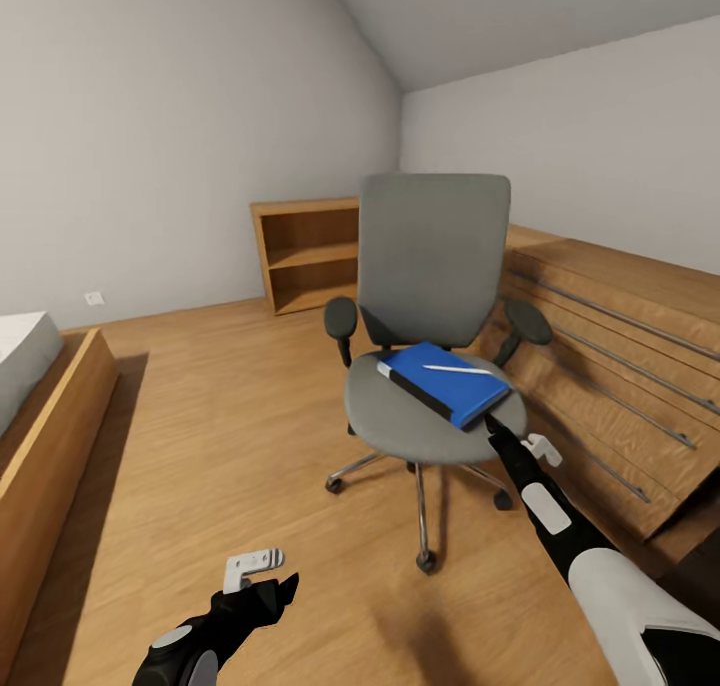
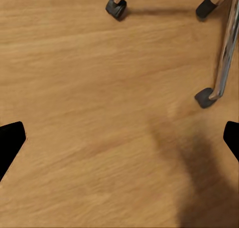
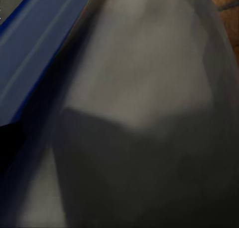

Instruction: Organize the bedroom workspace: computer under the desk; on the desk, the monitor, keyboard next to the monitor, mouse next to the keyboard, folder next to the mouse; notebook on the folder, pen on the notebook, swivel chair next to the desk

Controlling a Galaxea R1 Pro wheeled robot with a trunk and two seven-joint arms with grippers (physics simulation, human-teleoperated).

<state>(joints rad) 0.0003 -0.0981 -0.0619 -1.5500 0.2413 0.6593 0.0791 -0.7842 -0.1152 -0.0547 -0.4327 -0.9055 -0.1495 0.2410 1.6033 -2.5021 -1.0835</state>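
Mid-room on the plank floor | your grey padded swivel chair (image 1: 432, 296) carries the stack | bright blue flat folder (image 1: 448, 382) on its seat, thin white pen (image 1: 456, 370) on top | right gripper (image 1: 492, 428) at the seat's near edge for a reach, jaw opening unclear | left gripper (image 1: 262, 578) spread wide, empty, low over the floor.

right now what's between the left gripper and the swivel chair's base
Bare wood floor. In the left wrist view the planks run unbroken from the left gripper up to the swivel chair and its casters; the head view agrees.
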